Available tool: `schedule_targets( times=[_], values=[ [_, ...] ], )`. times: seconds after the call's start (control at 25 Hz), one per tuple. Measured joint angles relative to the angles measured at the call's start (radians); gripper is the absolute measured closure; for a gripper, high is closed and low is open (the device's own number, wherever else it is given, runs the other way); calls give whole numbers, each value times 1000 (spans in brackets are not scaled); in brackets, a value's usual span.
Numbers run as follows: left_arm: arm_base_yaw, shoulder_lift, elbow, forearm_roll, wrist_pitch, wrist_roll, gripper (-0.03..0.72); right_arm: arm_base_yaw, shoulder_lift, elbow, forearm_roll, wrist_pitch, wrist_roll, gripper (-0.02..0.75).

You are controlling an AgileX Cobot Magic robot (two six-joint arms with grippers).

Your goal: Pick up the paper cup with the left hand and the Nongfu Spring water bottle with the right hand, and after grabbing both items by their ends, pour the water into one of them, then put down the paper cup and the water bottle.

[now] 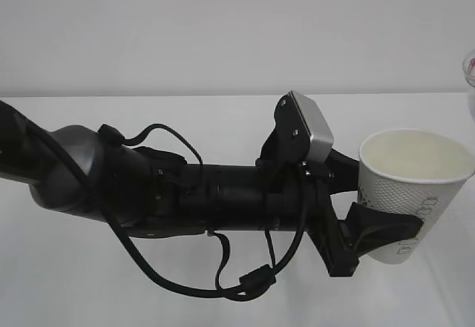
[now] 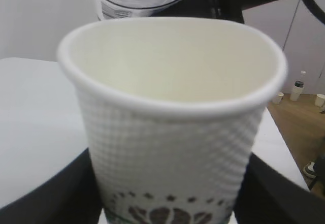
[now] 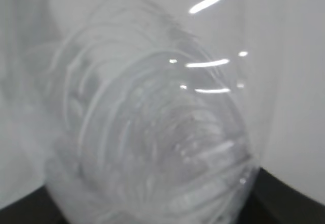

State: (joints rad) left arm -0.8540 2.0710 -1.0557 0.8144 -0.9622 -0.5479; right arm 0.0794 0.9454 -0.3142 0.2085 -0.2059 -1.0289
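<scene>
Paper cup (image 1: 413, 193): upright, empty, raised above bench (image 1: 223, 282), pinched low by left gripper (image 1: 378, 227). Nongfu Spring water bottle (image 3: 162, 132): clamped in right gripper, ribbed body filling its view. Step: pre-pour. Next: tip bottle mouth over cup rim.

Left arm (image 1: 171, 193): black, extended nearly level from the left edge of the exterior view toward the right, with a rounded grey-black joint housing at its near end. Loose black cables (image 1: 223, 286) loop below and above the forearm. A grey box-shaped wrist camera (image 1: 312, 130) sits atop the wrist, tilted. Left hand (image 1: 386, 205): two black fingers, one (image 1: 382, 227) in front and one behind, closed around the lower half of the paper cup (image 1: 412, 182), which is held upright off the bench. In the left wrist view both fingers appear as dark shapes flanking the cup's base. Right hand: only dark edges of its fingers (image 3: 294, 203) show at the bottom corners of the right wrist view, on either side of the clear water bottle (image 3: 162, 142) that it grips.
</scene>
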Motion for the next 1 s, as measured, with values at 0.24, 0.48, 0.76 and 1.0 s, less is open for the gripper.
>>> schedule_targets(
  times=[0.24,0.48,0.76,1.0],
  values=[
    [0,0,0,0,-6,0,178,0,0,0,1,0,-4,287],
    [0,0,0,0,-6,0,178,0,0,0,1,0,-4,287],
    [0,0,0,0,-6,0,178,0,0,0,1,-2,-10,287],
    [0,0,0,0,-6,0,178,0,0,0,1,-63,-63,287]
  ],
)
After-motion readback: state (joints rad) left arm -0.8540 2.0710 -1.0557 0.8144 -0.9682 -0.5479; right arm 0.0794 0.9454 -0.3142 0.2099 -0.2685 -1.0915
